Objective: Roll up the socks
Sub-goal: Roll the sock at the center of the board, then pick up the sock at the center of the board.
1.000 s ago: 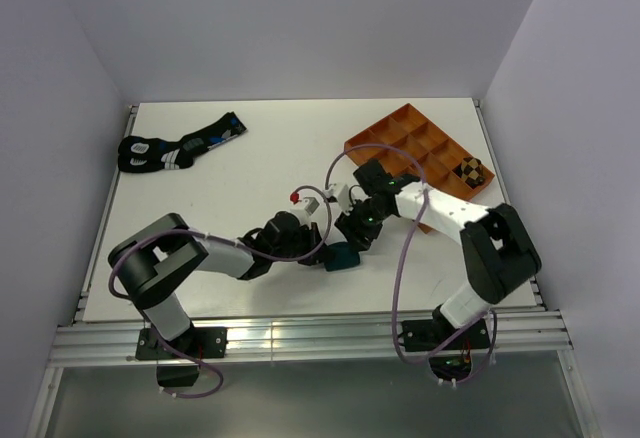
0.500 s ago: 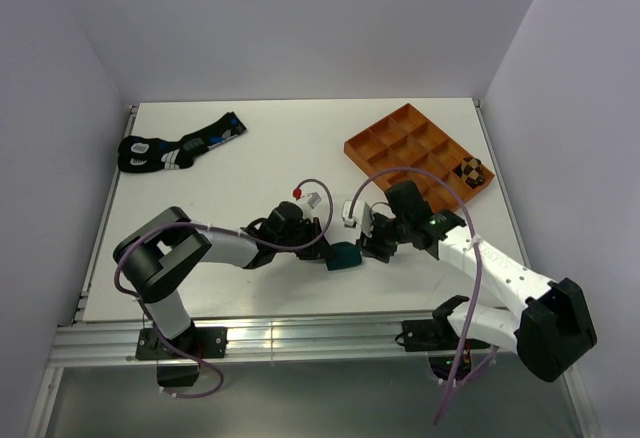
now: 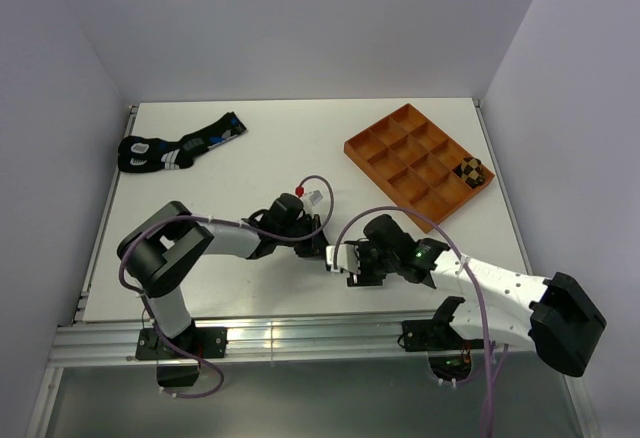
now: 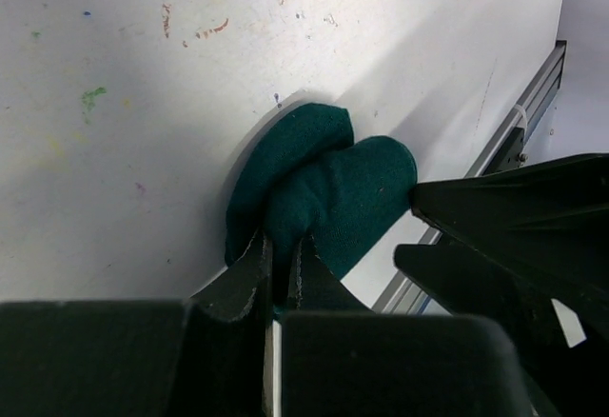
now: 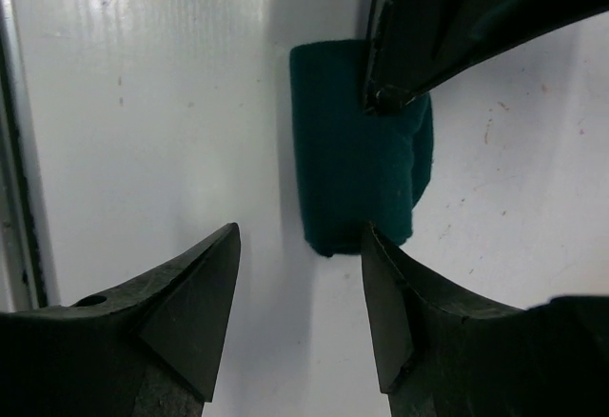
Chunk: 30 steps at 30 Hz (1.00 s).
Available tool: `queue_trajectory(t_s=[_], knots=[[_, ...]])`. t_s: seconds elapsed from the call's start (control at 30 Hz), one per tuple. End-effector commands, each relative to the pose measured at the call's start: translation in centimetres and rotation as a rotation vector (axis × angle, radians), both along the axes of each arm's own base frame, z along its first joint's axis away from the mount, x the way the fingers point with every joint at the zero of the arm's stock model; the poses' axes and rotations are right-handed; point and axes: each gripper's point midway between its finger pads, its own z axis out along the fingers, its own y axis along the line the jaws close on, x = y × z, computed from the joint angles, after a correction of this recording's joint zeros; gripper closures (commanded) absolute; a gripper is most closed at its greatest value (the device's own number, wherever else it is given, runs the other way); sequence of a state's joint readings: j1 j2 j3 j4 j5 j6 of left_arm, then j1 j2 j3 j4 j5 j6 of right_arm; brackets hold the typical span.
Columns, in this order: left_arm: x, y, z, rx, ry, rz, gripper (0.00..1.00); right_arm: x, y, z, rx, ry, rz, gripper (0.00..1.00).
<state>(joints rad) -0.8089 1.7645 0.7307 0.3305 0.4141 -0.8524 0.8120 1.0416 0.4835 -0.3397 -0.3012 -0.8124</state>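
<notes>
White tabletop (image 3: 250,168) with pale walls on three sides is your workspace, and the job looks partly done. A checkered sock (image 3: 472,170) sits bundled in a right-hand compartment of the orange tray (image 3: 352,147) at the far right.

The teal sock (image 4: 333,188) is still a loosely folded bundle, lying on the table near the front edge, about midway between the two arms. Your left gripper (image 4: 279,250) is clamped on a fold of it, jaws almost touching. Your right gripper (image 5: 300,236) has its jaws spread wide and grips nothing. The near end of the bundle sits just at its fingertips.

By my reading, what's left for the teal sock is to roll it up and move it to the tray. Over at the far left corner, a pair of black socks (image 3: 175,148) with blue and white markings lies flat and unrolled, so expect that work to come.
</notes>
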Motion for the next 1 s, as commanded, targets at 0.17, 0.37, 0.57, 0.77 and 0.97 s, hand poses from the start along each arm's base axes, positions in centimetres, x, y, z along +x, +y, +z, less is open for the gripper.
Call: queue_trajectory(t_s=[0.17,0.37,0.57,0.77,0.97], knots=[[-4.4,4.3,-6.4,0.239,0.203,-0.049,1.0,2.0,2.1,0.2,0.011,-0.113,0.012,0.39],[-4.5,4.4,-6.6,0.227,0.232,-0.06,1.0,2.2,2.6,-0.6,-0.017,-0.117,0.021,0.4],[-4.7,4.3,-6.6,0.201,0.268,-0.079,1.0,2.2,3.0,-1.6,-0.059,-0.121,0.02,0.41],[-5.2,4.0,-6.6,0.151,0.34,-0.098,1.0,2.5,3.3,-2.6,-0.099,-0.122,0.028,0.42],[-5.4,4.1,-6.6,0.159,0.383,-0.119,1.0,2.9,3.6,-3.2,-0.115,-0.129,0.025,0.44]])
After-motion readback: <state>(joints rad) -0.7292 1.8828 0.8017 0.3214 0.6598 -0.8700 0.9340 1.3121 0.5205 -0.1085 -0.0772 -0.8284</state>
